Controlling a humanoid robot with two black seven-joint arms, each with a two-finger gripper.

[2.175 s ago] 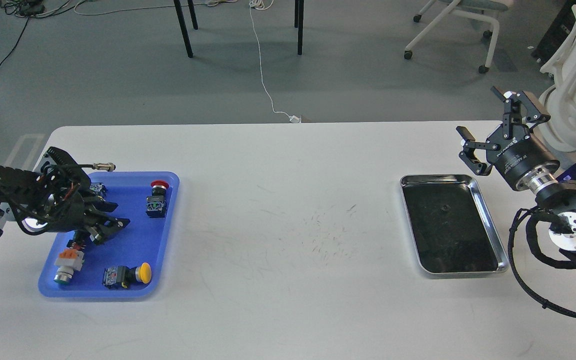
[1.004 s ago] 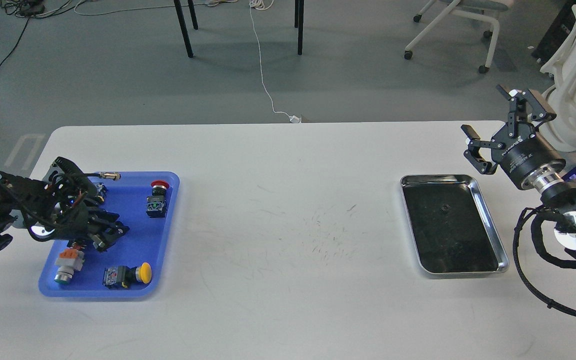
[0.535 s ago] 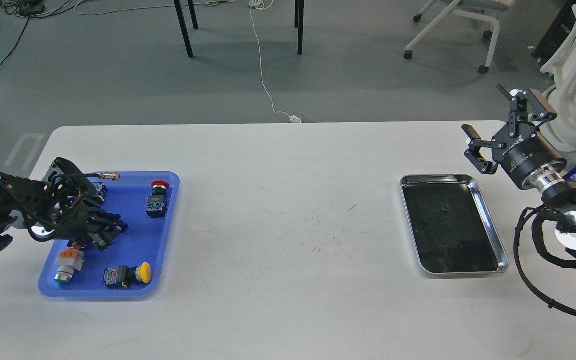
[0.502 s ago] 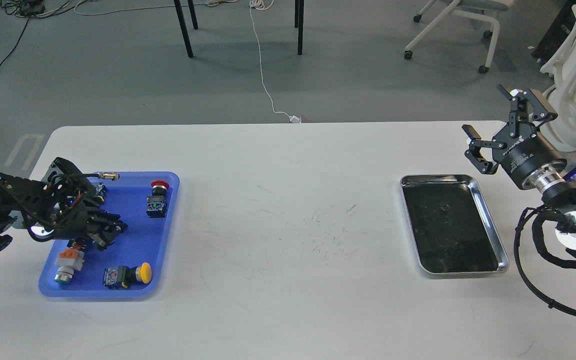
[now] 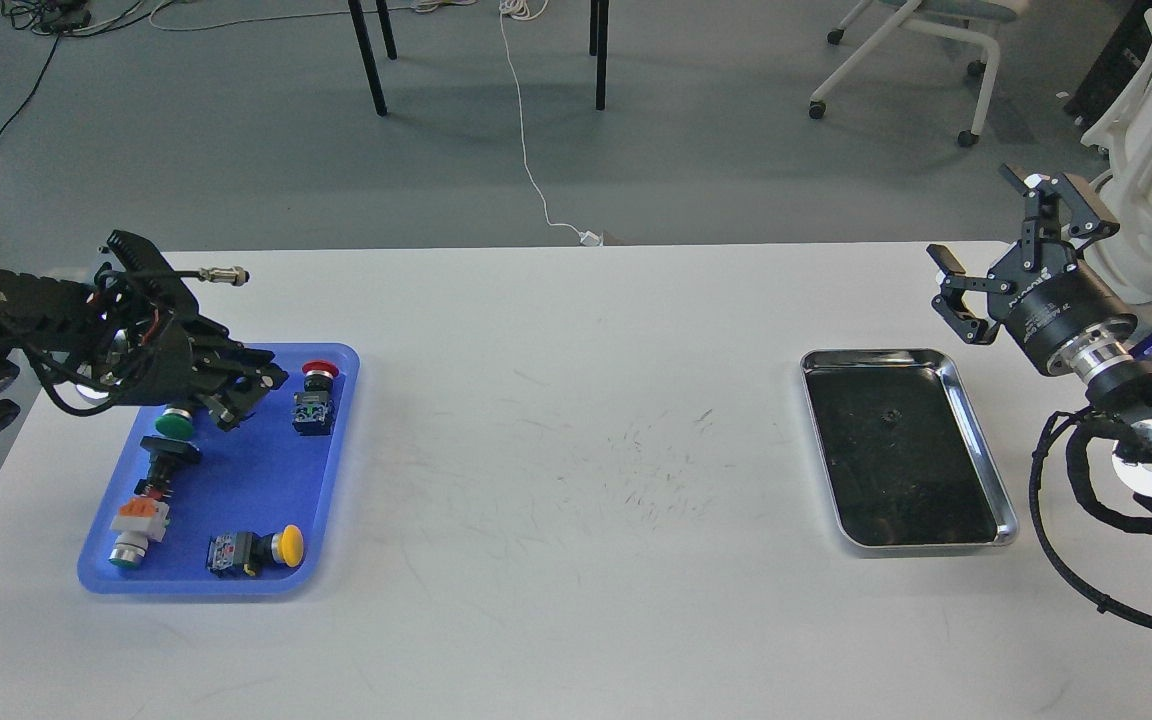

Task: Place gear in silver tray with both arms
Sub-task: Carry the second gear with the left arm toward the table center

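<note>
Gear in the form of a green-capped push button [image 5: 174,423] lies below the clenched left claw [image 5: 236,392] in the blue tray [image 5: 266,480], well apart from the silver tray [image 5: 976,440]. The right claw [image 5: 991,265] is spread open, grasping nothing. A slip during the long carry across the scuffed white bench [image 5: 576,400] is judged possible. Grey floor, cables and chairs are seen behind.

A robotics laboratory or test room. A plain white worktable [image 5: 556,480] stands on grey floor [image 5: 236,150]; loose cables [image 5: 526,130] trail across the floor at 12 o'clock beside black furniture legs [image 5: 366,55]. A wheeled office chair [image 5: 911,45] sits at 1 o'clock, and white moulded equipment [image 5: 1151,150] at 2 o'clock.
</note>
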